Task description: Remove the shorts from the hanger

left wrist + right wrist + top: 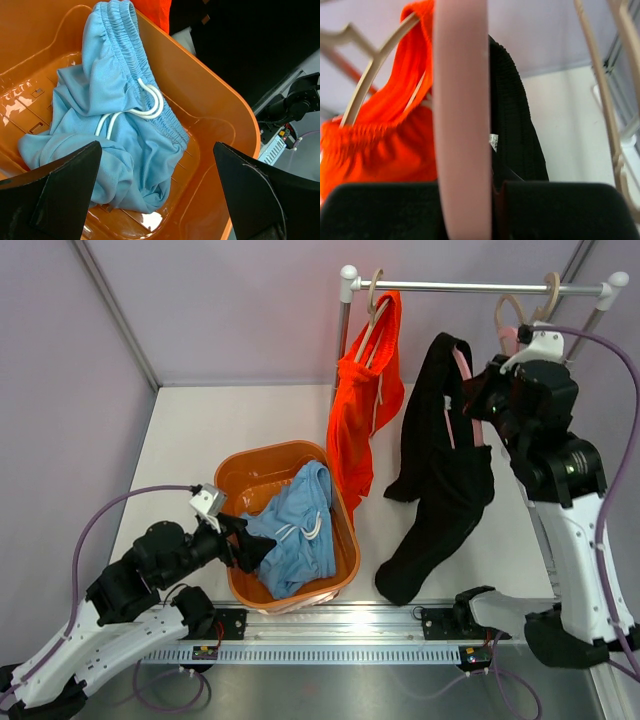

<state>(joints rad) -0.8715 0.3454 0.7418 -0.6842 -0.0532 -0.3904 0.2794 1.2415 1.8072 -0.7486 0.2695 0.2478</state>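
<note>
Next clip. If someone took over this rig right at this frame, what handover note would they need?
Left gripper: open, poised over the light blue shorts, which lie in the orange basket.
Right gripper: shut on the pink hanger that carries the black shorts, up near the rail. Whether that hanger hooks the rail cannot be told.
Orange shorts: on a beige hanger hooked on the rail, no gripper on them.
Done: light blue shorts are off and in the basket.
Left: black shorts, then orange shorts.
</note>
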